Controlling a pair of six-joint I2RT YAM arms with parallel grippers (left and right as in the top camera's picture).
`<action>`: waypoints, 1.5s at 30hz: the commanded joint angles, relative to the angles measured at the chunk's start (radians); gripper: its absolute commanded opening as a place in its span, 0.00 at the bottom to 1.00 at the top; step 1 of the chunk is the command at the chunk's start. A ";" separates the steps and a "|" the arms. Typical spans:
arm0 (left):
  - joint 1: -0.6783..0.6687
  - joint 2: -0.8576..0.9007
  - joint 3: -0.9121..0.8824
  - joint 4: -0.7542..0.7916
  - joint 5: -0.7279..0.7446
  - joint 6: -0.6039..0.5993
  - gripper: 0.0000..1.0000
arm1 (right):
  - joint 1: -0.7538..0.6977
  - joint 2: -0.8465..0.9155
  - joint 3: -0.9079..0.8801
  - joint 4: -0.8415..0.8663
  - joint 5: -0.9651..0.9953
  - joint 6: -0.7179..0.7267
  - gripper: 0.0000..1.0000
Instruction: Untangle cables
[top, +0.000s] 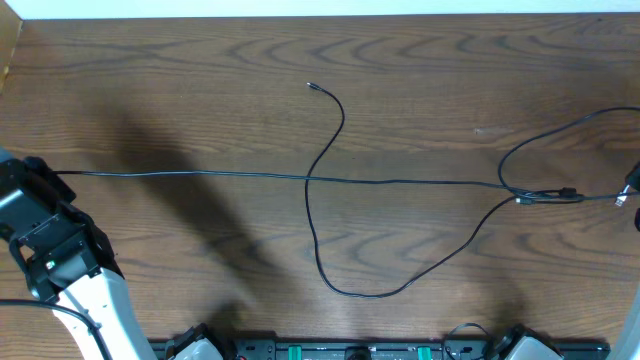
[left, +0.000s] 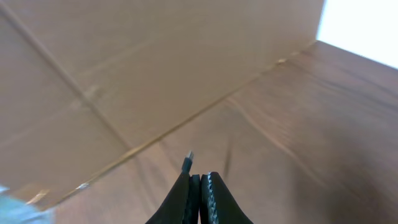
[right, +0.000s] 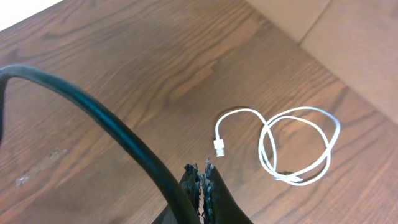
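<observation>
We look down on a wooden table (top: 200, 60). A long cord (top: 200, 174), thin and black, runs nearly straight across it from left to right. A second cord (top: 335, 130), also black, starts at a small plug near the top middle, crosses the long cord at mid-table, sags into a wide curve, then meets it again near the right edge, where a further loop rises.

The left pincer (left: 200, 183) is closed on the long cord's left end, its plug (left: 188, 159) poking up between the fingers, with cardboard (left: 155, 62) behind. The right pincer (right: 201, 177) is closed too; whether it pinches anything we cannot tell from its own camera. A black cord sweeps past it.

A white cord (right: 301, 146) lies apart beside that pincer, coiled loosely on itself.

We judge the work partly done: white is free of black, but the two black cords cross twice and need separating.

No brand, label or writing is readable.
</observation>
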 joint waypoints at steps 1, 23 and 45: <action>0.008 0.006 0.021 -0.008 0.182 -0.076 0.07 | -0.009 0.019 0.009 0.000 -0.061 0.013 0.01; -0.032 0.077 0.021 -0.423 0.481 -0.144 0.98 | -0.009 0.027 0.009 0.003 -0.179 0.010 0.01; -0.712 0.142 0.021 -0.357 0.792 0.479 0.98 | 0.037 0.027 0.009 0.065 -0.942 -0.268 0.01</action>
